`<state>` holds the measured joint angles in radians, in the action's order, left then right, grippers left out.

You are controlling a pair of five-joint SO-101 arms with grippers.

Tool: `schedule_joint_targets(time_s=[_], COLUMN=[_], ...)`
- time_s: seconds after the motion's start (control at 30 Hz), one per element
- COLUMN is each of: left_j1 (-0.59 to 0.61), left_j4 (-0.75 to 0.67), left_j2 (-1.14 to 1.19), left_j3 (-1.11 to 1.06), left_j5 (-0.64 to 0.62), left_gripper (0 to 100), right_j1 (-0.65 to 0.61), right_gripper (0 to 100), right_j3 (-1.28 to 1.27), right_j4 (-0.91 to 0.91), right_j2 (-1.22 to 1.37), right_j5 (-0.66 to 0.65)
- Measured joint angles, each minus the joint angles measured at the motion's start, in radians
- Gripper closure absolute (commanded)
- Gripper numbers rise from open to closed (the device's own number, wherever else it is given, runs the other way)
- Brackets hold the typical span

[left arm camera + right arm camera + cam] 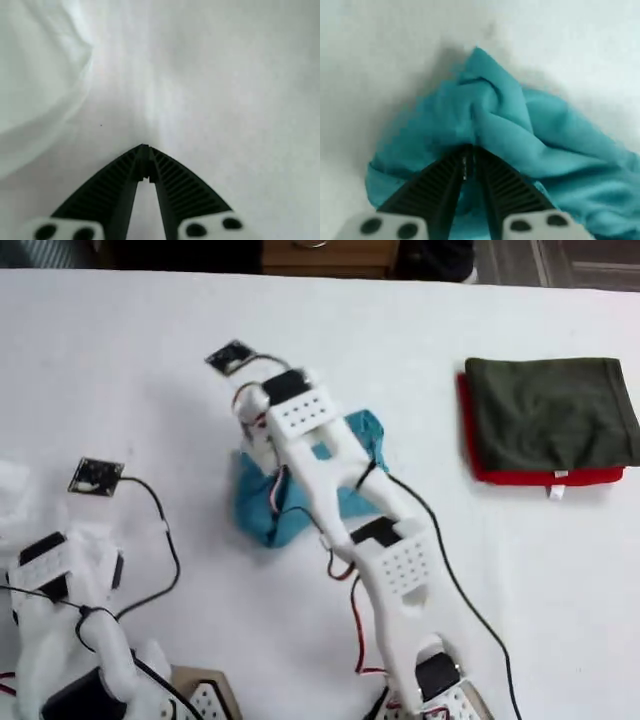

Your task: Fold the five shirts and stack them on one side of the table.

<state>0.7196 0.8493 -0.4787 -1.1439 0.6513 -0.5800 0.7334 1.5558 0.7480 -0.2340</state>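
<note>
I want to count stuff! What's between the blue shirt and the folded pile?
Part of my right arm and its black cable: in the high view, otherwise bare table lies between the blue shirt and the pile.

Bright, even overhead light floods the white worktop (110, 350) in the high view, leaving it almost featureless. The arms and cables (165, 530) cast only faint, short shadows, and the room strip past the far edge is dark. In the left wrist view the worktop glares pale, with a soft grey shade just ahead of the left tool (144, 150). In the right wrist view the teal shirt (530, 130) has dim creases near the right tool (469, 152) and casts a diffuse grey shadow.
</note>
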Motion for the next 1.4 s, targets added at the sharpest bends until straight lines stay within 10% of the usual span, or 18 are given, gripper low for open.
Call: schedule_joint_targets(time_s=[0.3, 0.83, 1.4], left_j1=[0.0, -0.029, -0.713], left_j4=[-0.006, 0.014, 0.359], left_j2=[0.0, 0.0, 0.582], left_j3=[0.0, 0.044, 0.934], left_j5=[0.0, -0.008, -0.371], left_gripper=[97, 97, 97], right_j1=[0.098, 0.181, 0.417], right_gripper=[97.8, 97.8, 97.8], right_j3=[0.058, -0.641, -1.132], right_j4=[0.189, 0.189, -0.364], right_j2=[0.003, -0.462, -0.761], right_j5=[0.0, -0.187, 0.002])
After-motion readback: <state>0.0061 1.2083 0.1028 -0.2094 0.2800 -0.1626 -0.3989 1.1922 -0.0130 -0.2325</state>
